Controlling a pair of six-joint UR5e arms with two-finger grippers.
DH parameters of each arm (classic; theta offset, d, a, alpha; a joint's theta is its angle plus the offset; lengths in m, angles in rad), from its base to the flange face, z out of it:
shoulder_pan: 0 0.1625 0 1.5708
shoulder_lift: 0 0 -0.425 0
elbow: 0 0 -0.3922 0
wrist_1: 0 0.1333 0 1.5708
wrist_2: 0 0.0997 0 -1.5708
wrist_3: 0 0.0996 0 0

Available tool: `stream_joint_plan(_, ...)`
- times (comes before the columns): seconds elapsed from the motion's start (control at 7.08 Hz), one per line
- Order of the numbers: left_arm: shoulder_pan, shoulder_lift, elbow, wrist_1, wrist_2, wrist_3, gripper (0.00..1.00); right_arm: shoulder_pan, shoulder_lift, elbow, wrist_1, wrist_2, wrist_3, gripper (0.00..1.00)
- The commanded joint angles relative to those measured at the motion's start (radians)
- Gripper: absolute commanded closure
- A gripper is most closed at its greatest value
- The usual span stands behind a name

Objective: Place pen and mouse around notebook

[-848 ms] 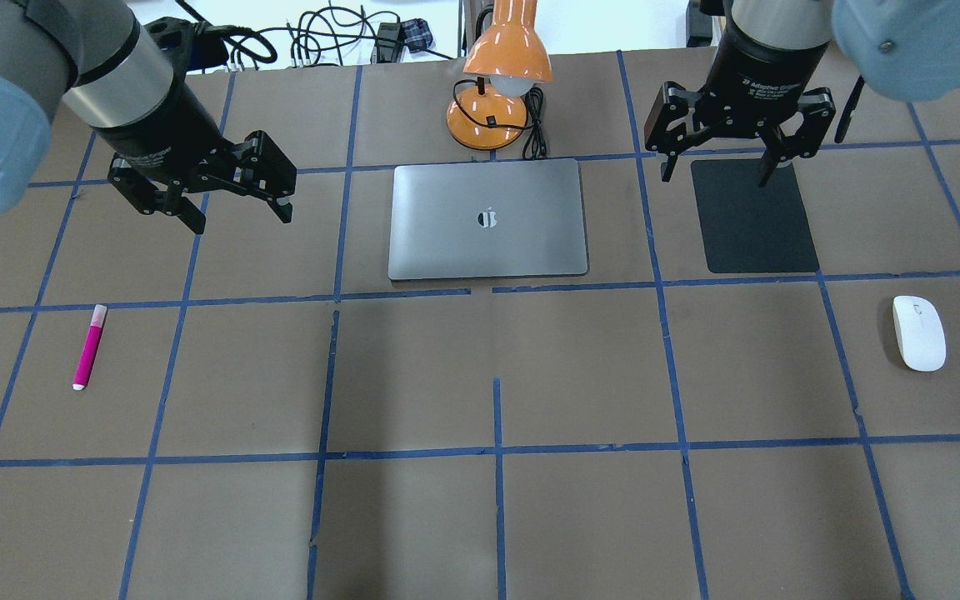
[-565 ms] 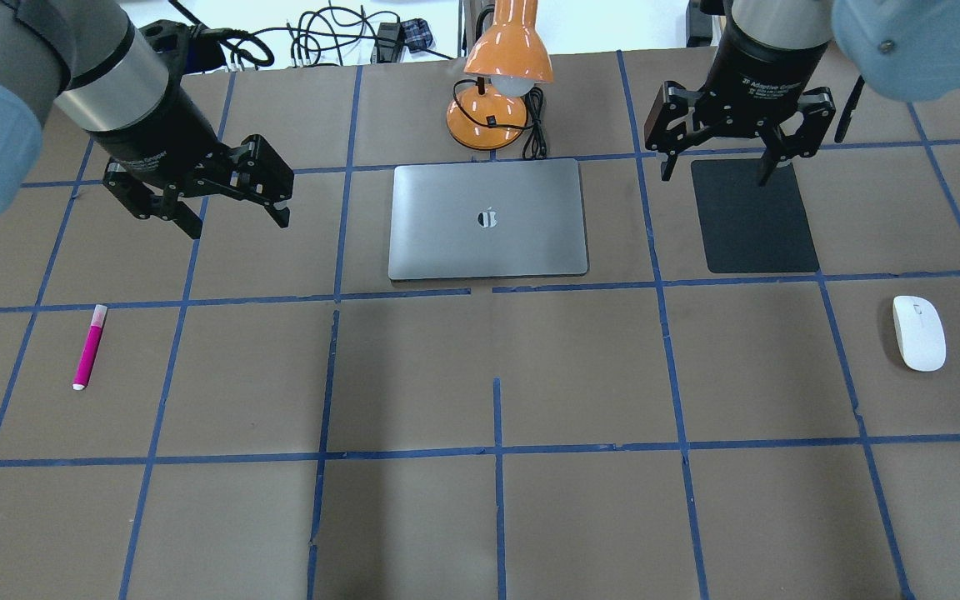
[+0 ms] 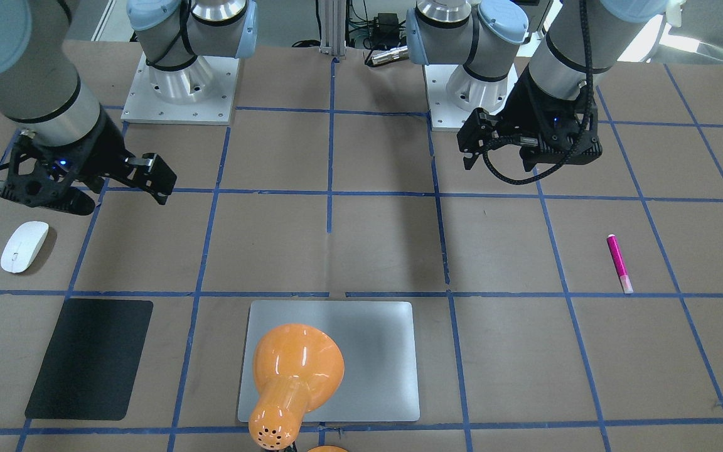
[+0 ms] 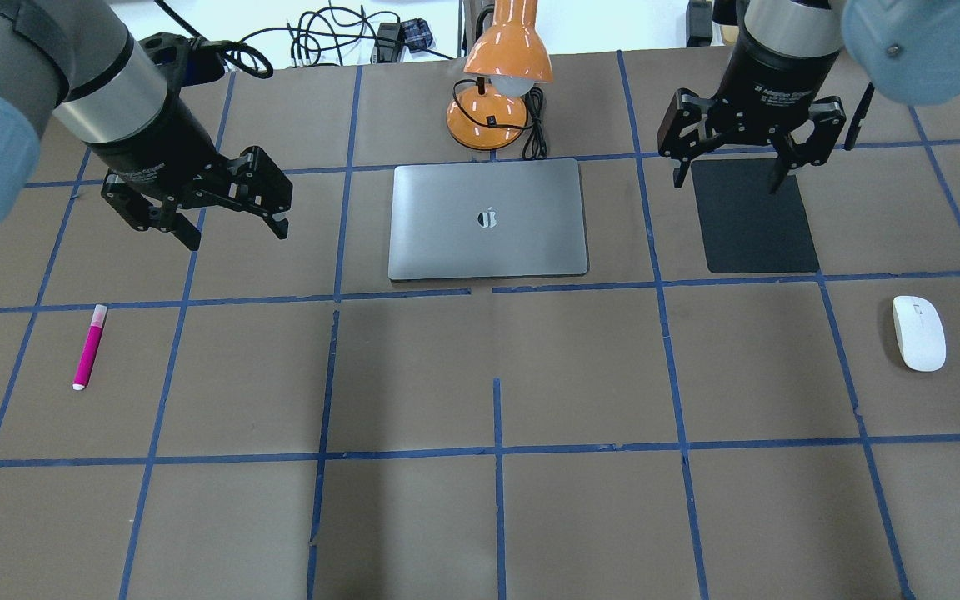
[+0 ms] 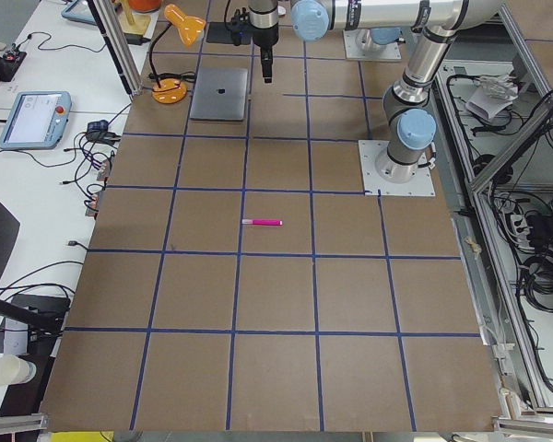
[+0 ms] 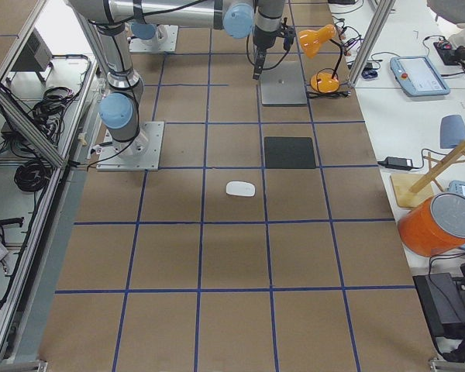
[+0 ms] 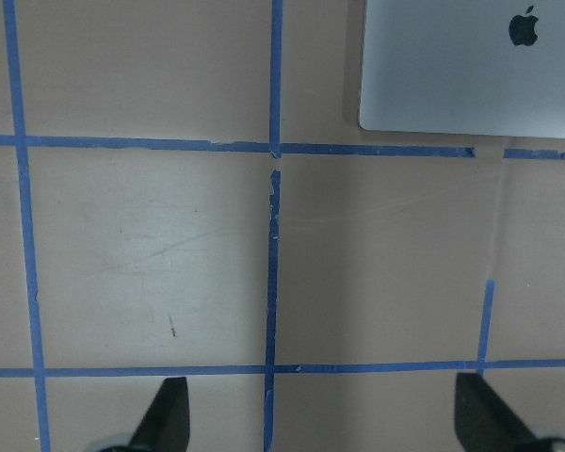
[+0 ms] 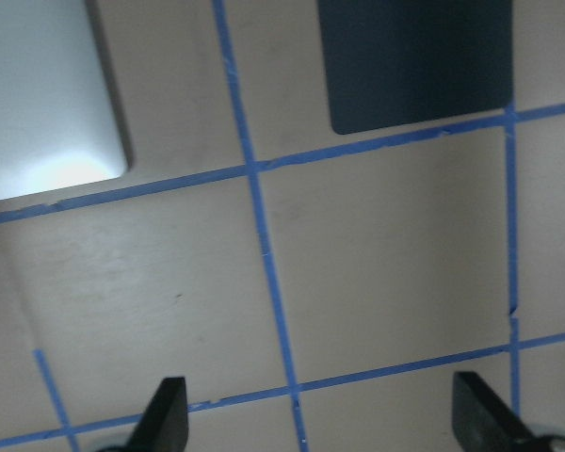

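Note:
The pink pen (image 4: 89, 347) lies on the brown table at the near left, and shows too in the front view (image 3: 619, 263). On the right side rests the white mouse (image 4: 918, 333), well apart from everything. The silver notebook (image 4: 488, 219) lies flat at the centre back. My left gripper (image 4: 237, 233) hangs open and empty above the table, left of the notebook and beyond the pen. My right gripper (image 4: 727, 183) is open and empty over the black mat's far edge. The left wrist view catches the notebook's corner (image 7: 471, 66).
An orange desk lamp (image 4: 488, 117) stands behind the notebook, its head leaning over it in the front view. A black mat (image 4: 753, 217) lies right of the notebook. Cables (image 4: 338, 37) run along the table's back edge. Blue tape lines grid the surface.
My left gripper has drifted slightly toward the near side. The right gripper has shifted a little to the right. Both stay open; pen, mouse and notebook have not moved.

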Motion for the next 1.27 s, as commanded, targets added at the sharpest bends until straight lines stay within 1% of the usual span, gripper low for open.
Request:
stream_joint_plan(0.0, 0.002, 0.015, -0.008, -0.005, 0.016, 0.002, 0.00, -0.175, -0.005, 0.178, -0.217, -0.070, -0.230, 0.00)
stream_joint_plan(0.14, 0.003, 0.020, -0.009, -0.007, 0.019, 0.002, 0.00, -0.285, -0.002, 0.292, -0.389, -0.064, -0.365, 0.00)
stream_joint_plan(0.28, 0.011, 0.027, -0.030, -0.008, 0.014, 0.006, 0.00, -0.364, 0.007, 0.391, -0.527, -0.065, -0.432, 0.00)
stream_joint_plan(0.42, 0.043, 0.026, -0.046, 0.004, 0.013, 0.009, 0.00, -0.428, 0.038, 0.444, -0.646, -0.083, -0.525, 0.00)
stream_joint_plan(0.57, 0.116, 0.015, -0.046, 0.004, 0.011, 0.017, 0.00, -0.484, 0.093, 0.446, -0.688, -0.073, -0.570, 0.00)
stream_joint_plan(0.71, 0.200, -0.002, -0.043, 0.004, 0.005, 0.069, 0.00, -0.527, 0.154, 0.443, -0.694, -0.068, -0.645, 0.00)
stream_joint_plan(0.85, 0.260, -0.017, -0.054, 0.039, 0.005, 0.183, 0.00, -0.550, 0.185, 0.448, -0.752, -0.068, -0.688, 0.00)
stream_joint_plan(0.99, 0.279, -0.040, -0.057, 0.102, 0.016, 0.248, 0.00, -0.558, 0.211, 0.448, -0.768, -0.076, -0.740, 0.00)
stream_joint_plan(1.13, 0.319, -0.049, -0.063, 0.107, 0.022, 0.282, 0.00, -0.559, 0.223, 0.446, -0.768, -0.077, -0.742, 0.00)
